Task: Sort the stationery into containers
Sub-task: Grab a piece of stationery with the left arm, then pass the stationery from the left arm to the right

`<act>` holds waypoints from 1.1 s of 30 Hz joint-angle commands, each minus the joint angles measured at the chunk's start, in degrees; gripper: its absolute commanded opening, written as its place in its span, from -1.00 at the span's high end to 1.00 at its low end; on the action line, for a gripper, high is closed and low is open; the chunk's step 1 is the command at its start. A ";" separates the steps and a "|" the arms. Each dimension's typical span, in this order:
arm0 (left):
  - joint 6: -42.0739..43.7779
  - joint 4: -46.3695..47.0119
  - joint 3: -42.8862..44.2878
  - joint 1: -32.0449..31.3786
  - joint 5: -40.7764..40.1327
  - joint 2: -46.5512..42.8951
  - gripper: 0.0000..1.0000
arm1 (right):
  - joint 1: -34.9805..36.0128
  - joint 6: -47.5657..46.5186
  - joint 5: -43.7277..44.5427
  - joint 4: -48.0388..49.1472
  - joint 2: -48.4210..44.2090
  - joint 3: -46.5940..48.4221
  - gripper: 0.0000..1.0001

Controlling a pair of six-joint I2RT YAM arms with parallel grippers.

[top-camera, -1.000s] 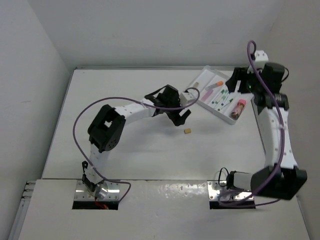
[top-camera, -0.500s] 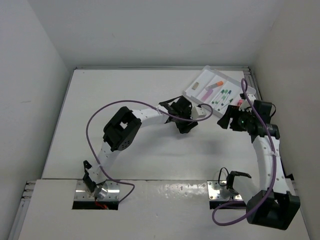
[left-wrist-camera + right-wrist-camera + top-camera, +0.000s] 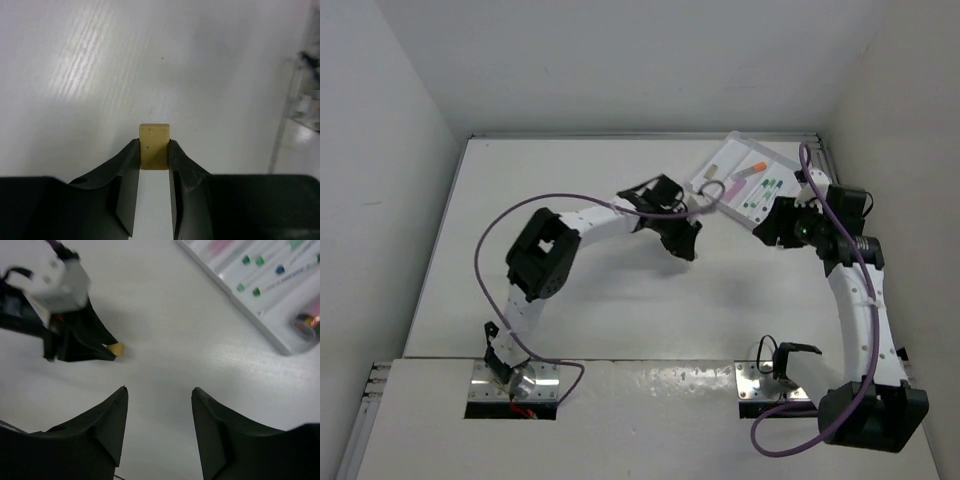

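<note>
Reaching mid-table with elbow bent, the left gripper (image 3: 154, 148) pinched a tan eraser block (image 3: 154, 134); the right gripper (image 3: 159, 396) hung beside the white tray (image 3: 718, 160), jaws spread.

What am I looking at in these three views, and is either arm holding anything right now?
Two robot arms are bolted at the near edge of a table. The overhead view looks down on both; the other two views come from a camera on each wrist. The left gripper is closed on a small tan eraser, its fingers pressing both sides. The right gripper hangs open and empty over the table. The white divided tray at the far right holds pens.
</note>
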 commanded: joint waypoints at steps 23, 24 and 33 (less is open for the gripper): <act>-82.17 70.97 -31.46 19.93 35.42 -35.96 1.00 | 45.75 -34.45 3.51 25.43 -0.74 8.33 -0.47; -81.91 70.80 -31.29 19.76 36.04 -35.96 1.00 | 46.19 -36.99 2.98 25.34 -0.83 8.06 -0.45; -32.79 12.28 -17.14 14.40 46.67 -33.50 1.00 | 49.18 -53.26 -0.27 16.22 -3.82 5.77 -0.09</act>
